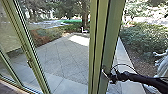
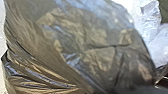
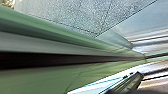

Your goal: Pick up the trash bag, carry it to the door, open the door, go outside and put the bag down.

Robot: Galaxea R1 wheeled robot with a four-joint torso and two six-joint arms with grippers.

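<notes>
Points with the right gripper point(image 1: 111, 77) toward 9 o'clock, at the upright green door frame point(image 1: 112, 32); cannot tell whether clamped or apart.

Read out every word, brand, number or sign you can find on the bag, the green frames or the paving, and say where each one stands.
There is no text I can read.
Trash bag: creases and glare, no lettering.
Green frames: no label or number to be made out.
Paving: joint lines, no sign.
</notes>
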